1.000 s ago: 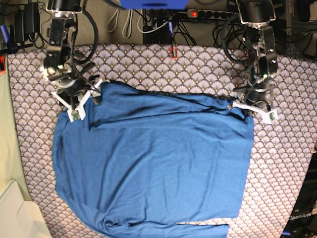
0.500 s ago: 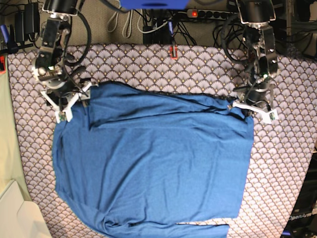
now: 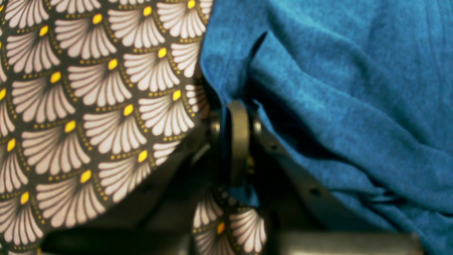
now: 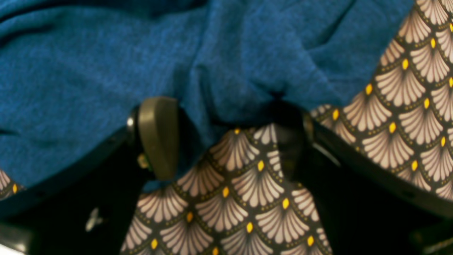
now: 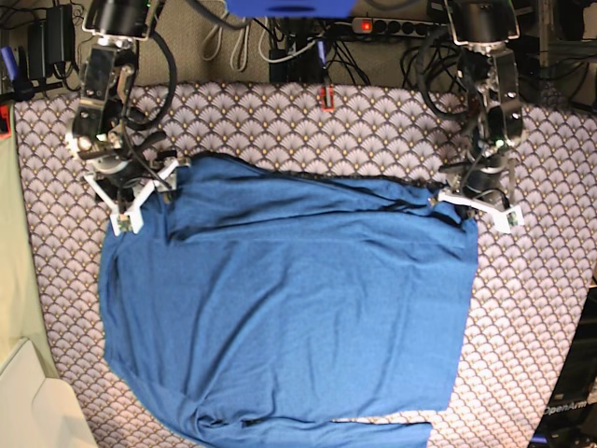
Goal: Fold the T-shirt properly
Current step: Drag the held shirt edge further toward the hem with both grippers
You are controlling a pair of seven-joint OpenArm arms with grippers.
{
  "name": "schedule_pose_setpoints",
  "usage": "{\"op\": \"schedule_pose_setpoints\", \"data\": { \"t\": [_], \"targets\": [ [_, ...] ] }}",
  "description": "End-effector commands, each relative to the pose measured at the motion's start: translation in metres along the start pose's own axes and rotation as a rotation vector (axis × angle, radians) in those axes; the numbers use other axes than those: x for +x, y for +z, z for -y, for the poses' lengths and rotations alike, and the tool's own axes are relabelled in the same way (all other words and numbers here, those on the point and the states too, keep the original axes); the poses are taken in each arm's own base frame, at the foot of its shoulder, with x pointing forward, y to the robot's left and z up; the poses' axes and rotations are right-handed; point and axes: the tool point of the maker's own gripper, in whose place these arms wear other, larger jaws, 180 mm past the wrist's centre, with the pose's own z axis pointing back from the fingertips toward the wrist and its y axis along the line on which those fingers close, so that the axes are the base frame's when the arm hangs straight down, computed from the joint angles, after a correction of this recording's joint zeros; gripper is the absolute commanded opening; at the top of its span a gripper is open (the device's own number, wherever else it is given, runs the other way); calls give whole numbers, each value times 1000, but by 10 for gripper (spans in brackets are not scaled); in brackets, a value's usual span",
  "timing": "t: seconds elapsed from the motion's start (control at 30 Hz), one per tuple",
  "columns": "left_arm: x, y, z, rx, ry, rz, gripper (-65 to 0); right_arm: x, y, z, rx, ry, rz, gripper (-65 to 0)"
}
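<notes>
Lying spread over the scallop-patterned table [image 5: 392, 131], the blue T-shirt [image 5: 289, 308] fills mid-frame. Left tool [image 3: 235, 141] pressed together, pinching a fold at the shirt's edge. Right tool [image 4: 226, 138] spread wide, fingers [image 4: 157, 136] straddling the shirt's corner, cloth between them unpinched.

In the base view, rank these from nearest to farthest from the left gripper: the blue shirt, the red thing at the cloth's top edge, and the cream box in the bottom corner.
From the left gripper, on the view's right:
1. The blue shirt: its upper corner is pinched in the jaws.
2. The red thing: up and toward the middle, at the patterned cloth's top edge.
3. The cream box: far bottom corner, opposite side.
</notes>
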Motion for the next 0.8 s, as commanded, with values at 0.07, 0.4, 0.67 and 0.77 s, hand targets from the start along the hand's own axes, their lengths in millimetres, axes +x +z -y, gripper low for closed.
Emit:
{"op": "schedule_pose_setpoints", "data": {
  "t": [0.07,0.4,0.67,0.77],
  "targets": [
    [11,1,0,-3,-9,24,-646,15,2,4,-9,5,46,-289],
    [7,1,1,-6,-7,0,-646,23,3,5,-12,11,59,-650],
    [28,8,8,-26,-34,3,-647,35,3,6,-13,35,78,-650],
    [29,8,7,-24,-36,4,-647,38,2,2,-4,46,84,-650]
  ]
}}
